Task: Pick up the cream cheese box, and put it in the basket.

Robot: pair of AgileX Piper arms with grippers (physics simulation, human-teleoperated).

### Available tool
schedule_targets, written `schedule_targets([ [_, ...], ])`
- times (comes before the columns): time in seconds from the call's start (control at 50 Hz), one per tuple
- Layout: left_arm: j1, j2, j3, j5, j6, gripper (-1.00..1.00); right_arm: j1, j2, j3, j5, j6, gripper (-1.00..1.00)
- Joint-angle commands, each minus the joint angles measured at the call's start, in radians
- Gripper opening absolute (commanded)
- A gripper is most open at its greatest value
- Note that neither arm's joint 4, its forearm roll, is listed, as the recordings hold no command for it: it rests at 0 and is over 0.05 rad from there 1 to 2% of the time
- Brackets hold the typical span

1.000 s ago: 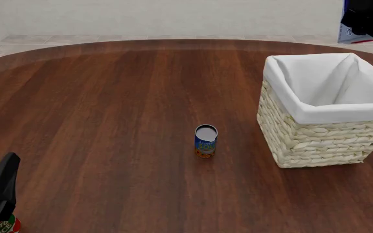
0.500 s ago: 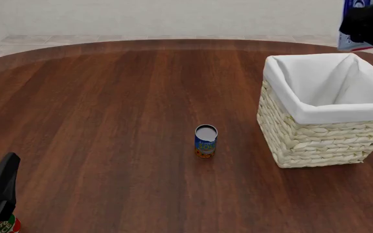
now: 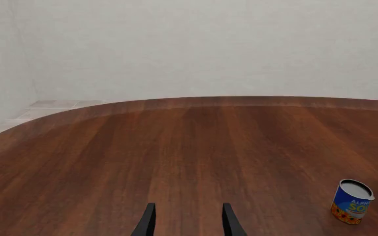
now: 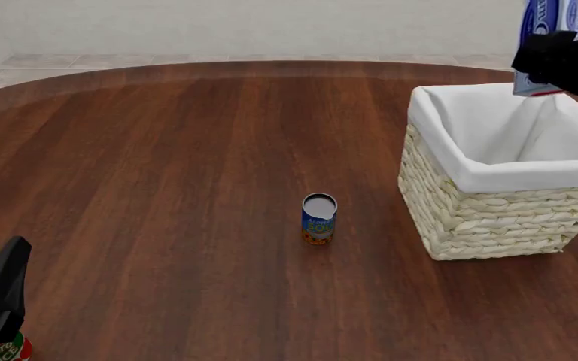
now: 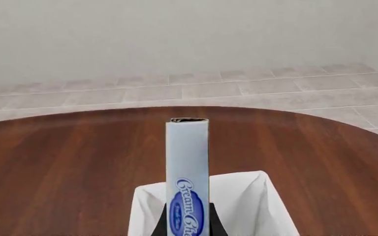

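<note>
Two grippers: right gripper (image 5: 187,227) clamps the cream cheese box (image 4: 548,15) on edge above the basket's (image 4: 500,177) far rim; left gripper (image 3: 187,221) rests spread, holding nothing, near table (image 4: 168,188) edge.

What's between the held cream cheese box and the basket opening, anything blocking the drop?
Nothing visible. The right gripper holds the cream cheese box above the basket, whose lined opening is open and empty where seen. The can stands on the table, well clear.

blue-and-orange can (image 4: 319,218) upright on table (image 4: 168,188)
</note>
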Motion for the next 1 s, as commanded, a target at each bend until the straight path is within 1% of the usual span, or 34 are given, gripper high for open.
schedule_targets([
  [0.02,0.0,0.0,0.0,0.0,0.0,1.0,-0.007,0.019,-0.004,-0.024,0.011,-1.0],
  [0.62,0.0,0.0,0.0,0.0,0.0,1.0,0.005,0.094,-0.017,-0.075,0.006,-1.0],
  [1.0,0.0,0.0,0.0,0.0,0.0,1.0,0.005,0.108,-0.011,-0.093,0.009,-1.0],
])
